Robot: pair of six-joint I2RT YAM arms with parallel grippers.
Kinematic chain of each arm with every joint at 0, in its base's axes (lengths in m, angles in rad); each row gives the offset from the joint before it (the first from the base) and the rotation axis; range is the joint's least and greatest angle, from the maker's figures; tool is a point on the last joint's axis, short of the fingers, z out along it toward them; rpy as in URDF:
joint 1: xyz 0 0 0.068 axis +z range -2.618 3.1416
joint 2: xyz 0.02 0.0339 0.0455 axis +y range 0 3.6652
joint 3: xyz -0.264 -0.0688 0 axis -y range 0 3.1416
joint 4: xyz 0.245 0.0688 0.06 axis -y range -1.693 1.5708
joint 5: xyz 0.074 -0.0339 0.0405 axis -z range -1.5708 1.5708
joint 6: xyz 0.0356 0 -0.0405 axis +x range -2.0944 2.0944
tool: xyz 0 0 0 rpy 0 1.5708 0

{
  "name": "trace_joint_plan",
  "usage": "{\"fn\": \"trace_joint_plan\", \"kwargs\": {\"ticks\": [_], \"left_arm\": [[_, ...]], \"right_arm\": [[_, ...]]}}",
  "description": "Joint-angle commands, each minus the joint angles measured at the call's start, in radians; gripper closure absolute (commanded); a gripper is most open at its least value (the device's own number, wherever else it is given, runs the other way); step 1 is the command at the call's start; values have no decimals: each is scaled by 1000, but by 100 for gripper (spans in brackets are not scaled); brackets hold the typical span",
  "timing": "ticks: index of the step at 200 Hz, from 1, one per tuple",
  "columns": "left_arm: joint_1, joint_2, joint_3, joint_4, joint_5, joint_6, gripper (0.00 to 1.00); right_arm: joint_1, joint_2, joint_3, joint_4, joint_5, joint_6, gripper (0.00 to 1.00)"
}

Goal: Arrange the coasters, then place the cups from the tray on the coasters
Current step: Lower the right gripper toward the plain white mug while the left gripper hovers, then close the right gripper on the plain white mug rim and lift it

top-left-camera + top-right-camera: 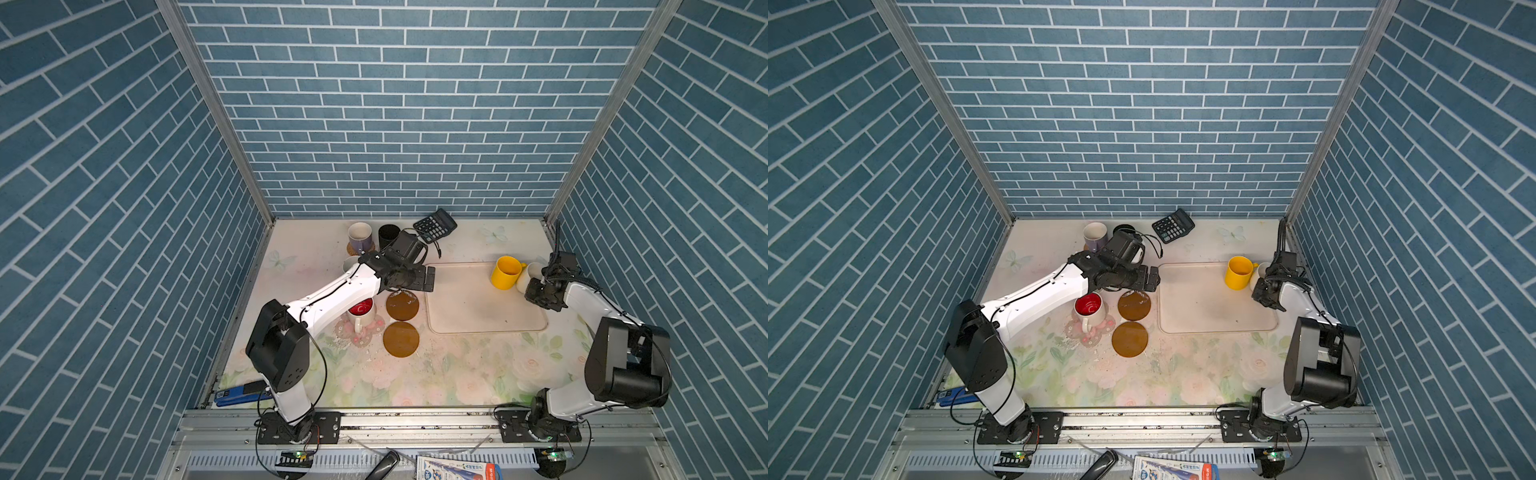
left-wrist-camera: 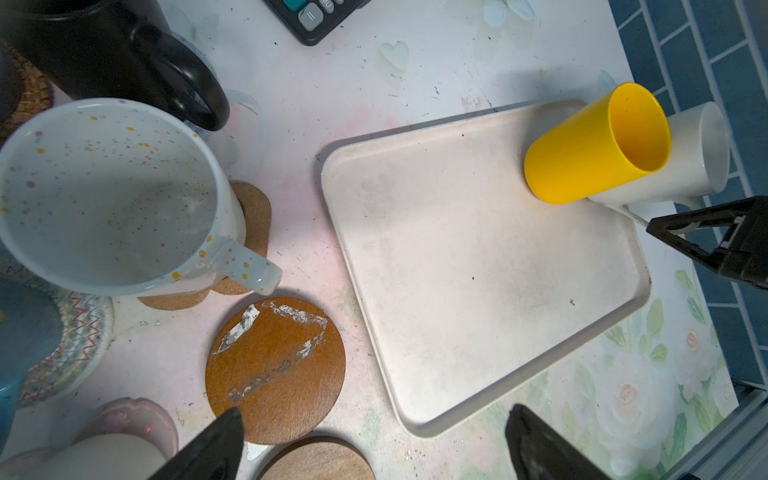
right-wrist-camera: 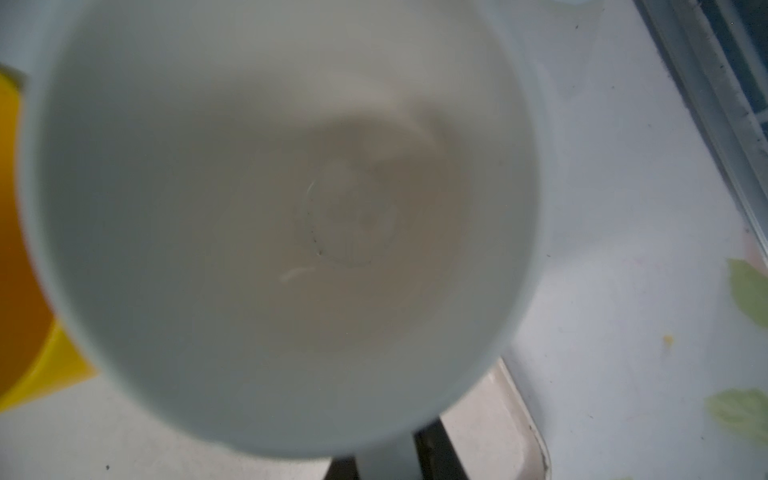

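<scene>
- The right gripper (image 2: 660, 224) is part open around the cream mug's handle at the tray (image 2: 457, 270) corner, just beside the yellow mug (image 2: 582, 158), probably to lift it.
- The left gripper (image 1: 428, 279) hangs spread wide and empty near two bare amber coasters (image 1: 402, 305) awaiting mugs.

The cream-pink tray (image 1: 478, 309) holds a yellow cup (image 1: 506, 272) and a cream-white cup (image 1: 527, 277), touching, at its far right corner. Left of it, two amber coasters (image 1: 402, 305), (image 1: 401, 338) lie bare. A red-lined white cup (image 1: 360, 311) stands on the flowery coaster (image 1: 365, 338).

Cups (image 1: 506, 272): seven. Coasters (image 1: 401, 306): six plain, seventh unclear. Tray (image 1: 478, 316): one. Calculator (image 1: 434, 225): one.
</scene>
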Motion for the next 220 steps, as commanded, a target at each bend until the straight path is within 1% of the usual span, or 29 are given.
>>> {"fn": "trace_joint_plan", "kwargs": {"ticks": [1, 28, 64, 96, 124, 168, 220], "left_arm": [[9, -30, -22, -27, -21, 14, 1], [15, -44, -33, -31, -25, 14, 1], [19, -47, -35, -28, -25, 14, 1], [20, -44, -33, -27, -22, 14, 1], [23, -44, -33, -25, -21, 15, 1], [33, -40, -32, -29, -19, 17, 1], [42, -49, -33, -37, -20, 20, 1]], "right_arm": [[7, 25, 34, 14, 35, -15, 84], [13, 31, 44, 6, 49, -15, 85], [16, 23, 54, -9, 58, -14, 72], [16, 24, 64, -19, 72, -19, 66], [16, 24, 62, 0, 61, -27, 61], [16, 53, 78, 41, 25, -44, 62], [16, 73, 76, 99, 18, -50, 71]]}}
